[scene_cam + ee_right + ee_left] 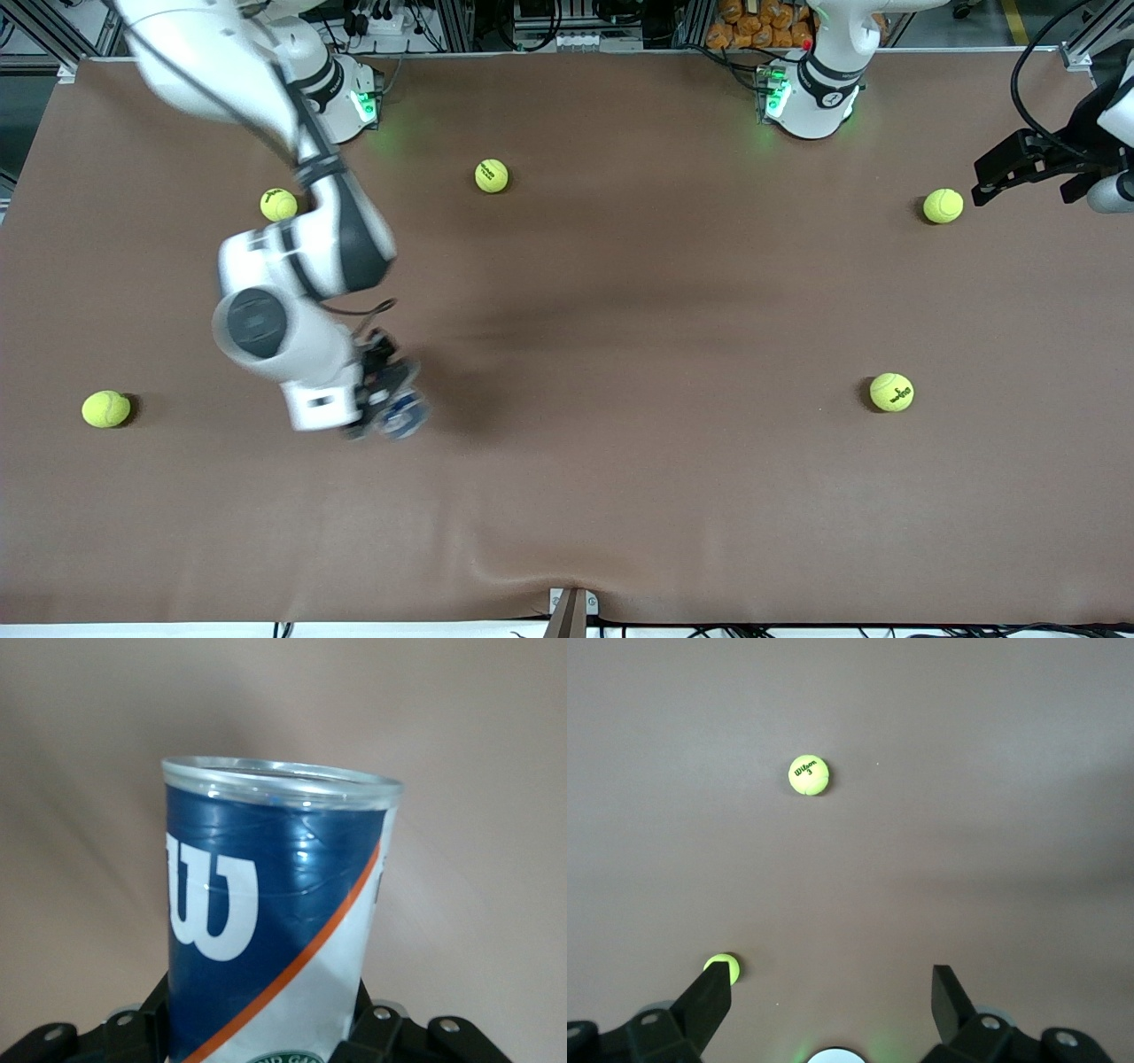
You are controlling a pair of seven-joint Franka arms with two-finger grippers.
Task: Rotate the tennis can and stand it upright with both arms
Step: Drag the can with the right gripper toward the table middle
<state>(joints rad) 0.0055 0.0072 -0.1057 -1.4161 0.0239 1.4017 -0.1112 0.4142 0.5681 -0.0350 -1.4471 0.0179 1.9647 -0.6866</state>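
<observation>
Brown table (pixel 620 354) wide open around tennis can (pixel 275 930), right gripper (pixel 387 409) clamped it, left gripper (pixel 833 992) waited, jaws spread, over that arm's table end.

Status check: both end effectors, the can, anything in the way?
Right end effector shut on can, over the right arm's end of the table. Left end effector open, waiting over the left arm's end. Balls scattered, none near the can.

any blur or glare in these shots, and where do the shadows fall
Front view: the right arm's wrist and right gripper are motion-smeared, with a dark shadow on the table beside them. Right wrist view: the tennis can is sharp, small glints on its rim. Left wrist view: the left gripper looks sharp, lighting uneven.
</observation>
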